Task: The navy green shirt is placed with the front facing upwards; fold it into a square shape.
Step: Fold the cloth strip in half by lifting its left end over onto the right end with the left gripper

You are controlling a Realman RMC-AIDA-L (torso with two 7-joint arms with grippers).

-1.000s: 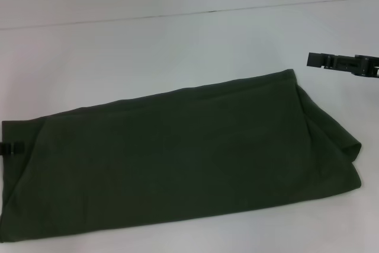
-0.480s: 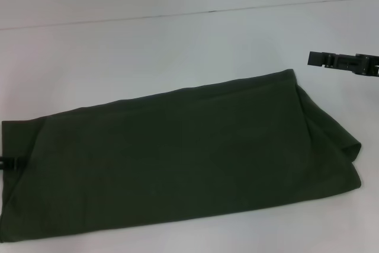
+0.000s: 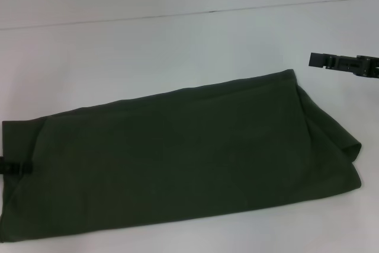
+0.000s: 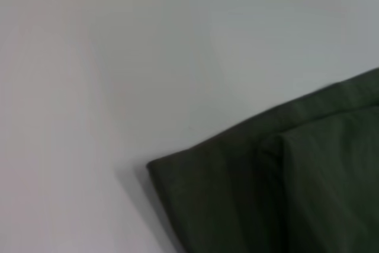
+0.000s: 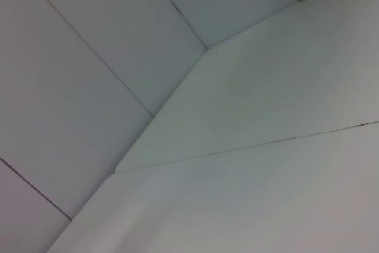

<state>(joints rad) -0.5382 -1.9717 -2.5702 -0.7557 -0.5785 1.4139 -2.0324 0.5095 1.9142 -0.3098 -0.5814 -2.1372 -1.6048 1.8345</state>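
Green shirt [image 3: 177,158] lay folded long on the bench [image 3: 148,45]. Left gripper [image 3: 15,167] at its end, right gripper [image 3: 343,63] clear; finger states indeterminate. Recommend gripping both layers squarely.

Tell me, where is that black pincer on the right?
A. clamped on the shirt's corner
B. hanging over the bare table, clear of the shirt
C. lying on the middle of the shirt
B: the right pincer hangs over the white table, apart from the navy green shirt.
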